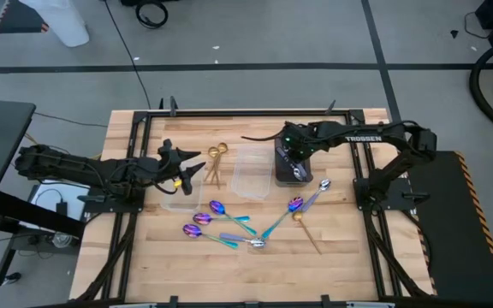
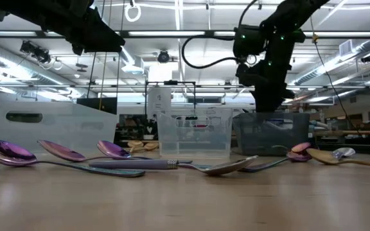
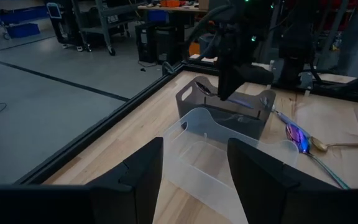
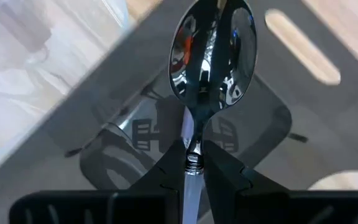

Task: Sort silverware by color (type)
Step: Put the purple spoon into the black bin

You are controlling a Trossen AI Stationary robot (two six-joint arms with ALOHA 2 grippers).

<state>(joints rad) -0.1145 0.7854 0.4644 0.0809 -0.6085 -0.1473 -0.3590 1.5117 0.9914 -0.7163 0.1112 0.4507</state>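
My right gripper is shut on a silver spoon and hangs over the dark grey bin, pointing down into it. My left gripper is open and touches nothing; it hovers at the left clear container. Iridescent purple-blue spoons lie flat on the wood near the table's near edge. Another one lies right of them beside a gold spoon. A silver spoon lies right of the bin. Gold utensils lie between the clear containers. My right gripper pinches the silver spoon at its neck, just below the bowl, between the two fingers. The fingers lie along the spoon and come from above. The spoon is lifted clear, bowl downward over the dark bin's floor; its pale handle runs back between the fingers.
A second clear container stands in the middle, between the left one and the dark bin. The black frame rails run round the wooden table. Bare wood lies along the near edge below the spoons. The room with shelving shows beyond the table.
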